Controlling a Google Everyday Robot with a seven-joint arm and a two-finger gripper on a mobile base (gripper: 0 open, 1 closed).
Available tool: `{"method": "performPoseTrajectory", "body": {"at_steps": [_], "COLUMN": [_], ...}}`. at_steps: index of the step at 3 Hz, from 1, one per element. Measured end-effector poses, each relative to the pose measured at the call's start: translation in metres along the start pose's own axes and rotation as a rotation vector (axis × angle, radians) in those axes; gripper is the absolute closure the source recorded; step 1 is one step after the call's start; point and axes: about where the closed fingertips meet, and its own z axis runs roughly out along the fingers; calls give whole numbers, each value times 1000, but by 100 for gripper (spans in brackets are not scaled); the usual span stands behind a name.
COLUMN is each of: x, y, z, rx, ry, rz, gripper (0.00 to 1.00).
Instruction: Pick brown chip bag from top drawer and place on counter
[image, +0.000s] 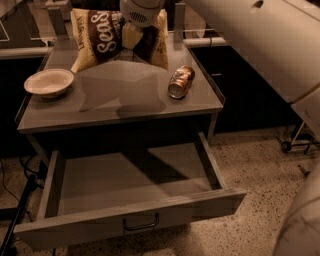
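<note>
The brown chip bag (102, 35), dark brown with tan ends and white "Sea S" lettering, is held in the air by my gripper, over the back of the counter (125, 102). My gripper (141, 20), a white rounded housing, is at the bag's upper right and covers part of it. The bag's lower edge is well above the counter top. The top drawer (75, 227) is pulled fully open below the counter, and its grey floor shows nothing inside. Its dark bar handle (141, 223) faces the front.
A shallow white bowl (49, 81) sits on the counter's left side. A brown-and-silver drink can (181, 82) lies on its side at the right. My thick white arm (260, 45) crosses the upper right. A speckled floor surrounds the table, with a wheeled base (287, 146) at right.
</note>
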Motion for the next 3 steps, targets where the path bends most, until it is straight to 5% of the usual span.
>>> {"method": "performPoseTrajectory", "body": {"at_steps": [1, 3], "x": [0, 1], "y": [-1, 25], "z": [0, 22], "rx": [2, -104], "ry": [-2, 80], "rz": [2, 134], "gripper": [100, 100]}}
